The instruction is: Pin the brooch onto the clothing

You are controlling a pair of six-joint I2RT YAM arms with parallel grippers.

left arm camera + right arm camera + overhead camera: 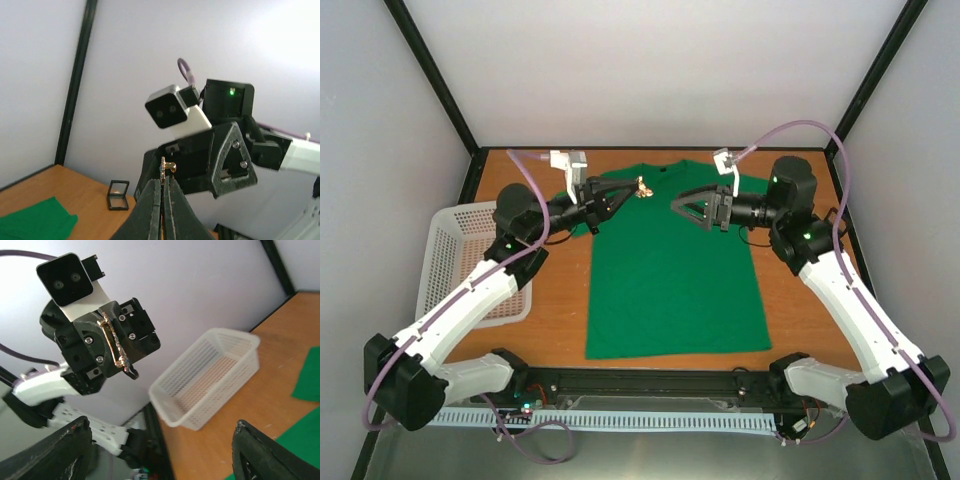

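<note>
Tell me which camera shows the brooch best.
Right wrist: the brooch lies broadside, full length, pinched in the left gripper. Left wrist shows only its tip, edge-on; top external, a tiny speck.

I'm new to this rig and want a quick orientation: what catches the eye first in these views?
The bright green T-shirt, spread flat in the middle of the wooden table, dominates. Above its neckline, the left tool is shut on the tiny brooch, and the open right tool faces it from close by. A white mesh basket sits at the table's left edge.
</note>
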